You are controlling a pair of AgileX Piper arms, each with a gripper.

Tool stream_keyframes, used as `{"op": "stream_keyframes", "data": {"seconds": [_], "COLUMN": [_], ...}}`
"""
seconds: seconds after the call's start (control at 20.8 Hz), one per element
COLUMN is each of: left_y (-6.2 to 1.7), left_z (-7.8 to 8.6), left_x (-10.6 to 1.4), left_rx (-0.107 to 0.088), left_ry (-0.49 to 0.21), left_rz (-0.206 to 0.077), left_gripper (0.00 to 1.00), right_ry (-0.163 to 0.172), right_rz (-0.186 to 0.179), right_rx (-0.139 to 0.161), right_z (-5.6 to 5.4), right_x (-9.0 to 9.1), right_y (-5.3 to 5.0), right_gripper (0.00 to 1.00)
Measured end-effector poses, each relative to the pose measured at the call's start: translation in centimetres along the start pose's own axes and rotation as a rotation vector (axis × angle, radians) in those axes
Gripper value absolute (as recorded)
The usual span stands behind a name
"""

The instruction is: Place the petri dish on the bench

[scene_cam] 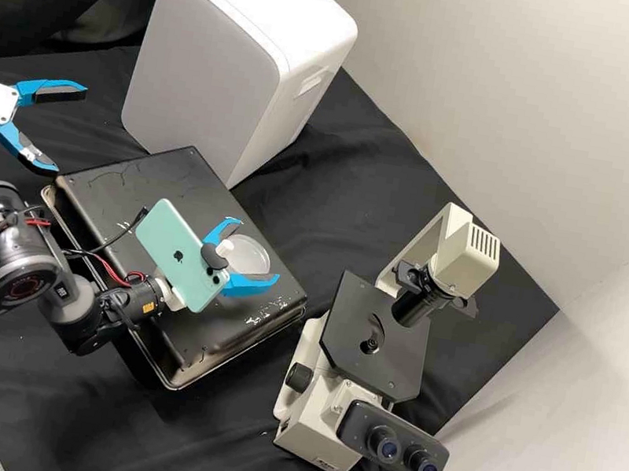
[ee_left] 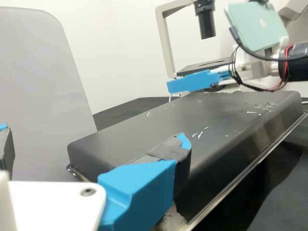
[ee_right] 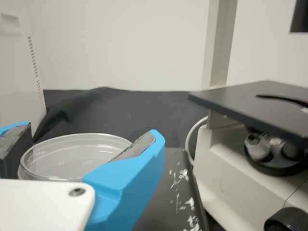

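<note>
Right gripper (scene_cam: pixel 254 251) pinches the petri dish (scene_cam: pixel 247 257) on 2 sides, likely to keep it level; it rests on the black tray (scene_cam: pixel 138 192). Left gripper (scene_cam: pixel 67 129) spread wide, empty, parked clear at the tray corner.

left gripper (scene_cam: pixel 67 127) fingers apart, right gripper (scene_cam: pixel 256 250) low

Right claw (ee_right: pixel 86 139) hides petri dish (ee_right: pixel 62 159) sides (possibly touching).
</note>
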Motion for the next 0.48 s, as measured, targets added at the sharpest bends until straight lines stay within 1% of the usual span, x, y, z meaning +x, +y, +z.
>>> {"op": "stream_keyframes", "data": {"seconds": [0.19, 0.34, 0.43, 0.48], "left_y": [0.00, 0.00, 0.00, 0.00], "left_z": [0.0, 0.1, 0.1, 0.1], "left_x": [0.0, 0.0, 0.0, 0.0], "left_rx": [-0.001, -0.001, -0.001, -0.001], "left_ry": [0.001, -0.005, -0.005, -0.005], "left_rz": [0.000, 0.000, 0.000, 0.000], "left_gripper": [1.00, 1.00, 1.00, 1.00], "right_ry": [-0.024, -0.035, -0.030, -0.028], "right_rz": [-0.022, -0.035, -0.041, -0.043], "right_rx": [0.002, 0.003, -0.005, -0.012], "right_z": [0.6, 1.0, 0.9, 0.9], "right_x": [0.2, 0.6, 1.1, 1.2], "right_y": [-0.5, -0.9, -1.1, -1.2], "right_gripper": [0.00, 0.00, 0.00, 1.00]}}
